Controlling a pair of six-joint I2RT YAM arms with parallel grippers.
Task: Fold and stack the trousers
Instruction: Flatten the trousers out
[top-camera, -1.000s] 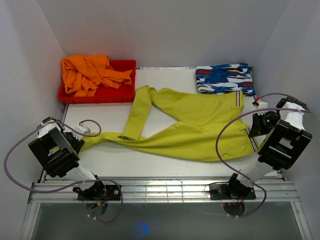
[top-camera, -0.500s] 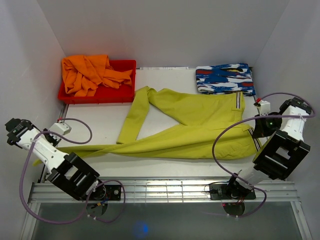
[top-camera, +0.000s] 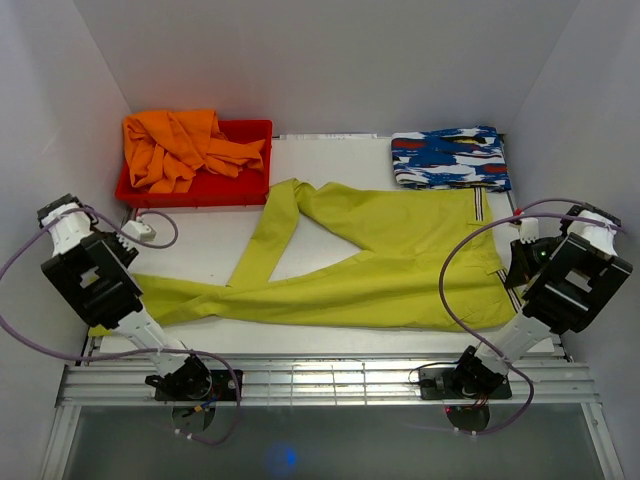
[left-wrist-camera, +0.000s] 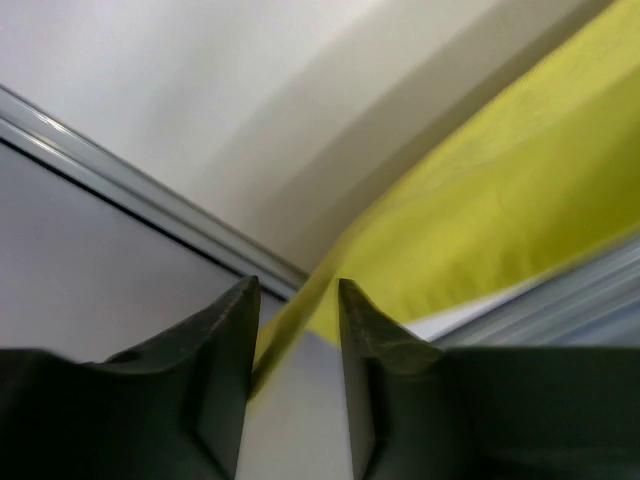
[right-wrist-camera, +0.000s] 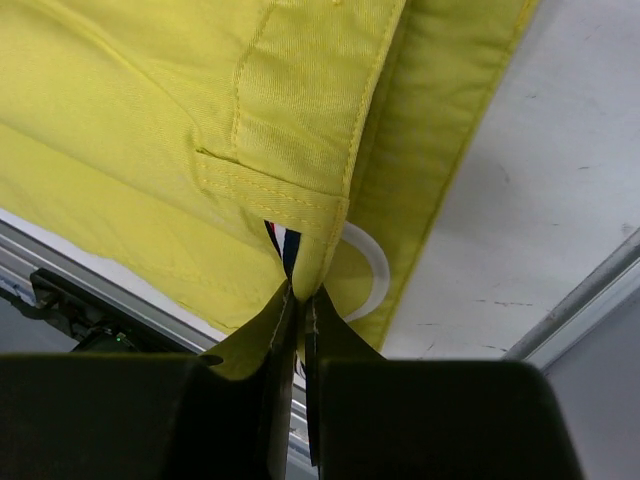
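The yellow-green trousers (top-camera: 400, 260) lie spread across the table, waist at the right, one leg angled to the back, the other stretched to the left edge. My right gripper (top-camera: 518, 272) is shut on the waistband edge (right-wrist-camera: 300, 225), where dark-and-white stripes show just above the closed fingertips (right-wrist-camera: 298, 290). My left gripper (top-camera: 105, 318) is mostly hidden under its own arm at the table's left edge. In the left wrist view its jaws (left-wrist-camera: 297, 285) stand apart, with a thin edge of the leg's end (left-wrist-camera: 520, 200) running loosely between them.
A red bin (top-camera: 235, 185) with the orange garment (top-camera: 180, 145) stands at the back left. A folded blue, white and red patterned cloth (top-camera: 450, 157) lies at the back right. White walls close in both sides. A metal rail (top-camera: 320, 365) runs along the front edge.
The left arm drew the lower leg out to the left edge, then swung upright; its jaws now stand apart. The trousers lie flatter and longer. The right gripper kept its hold on the waistband.
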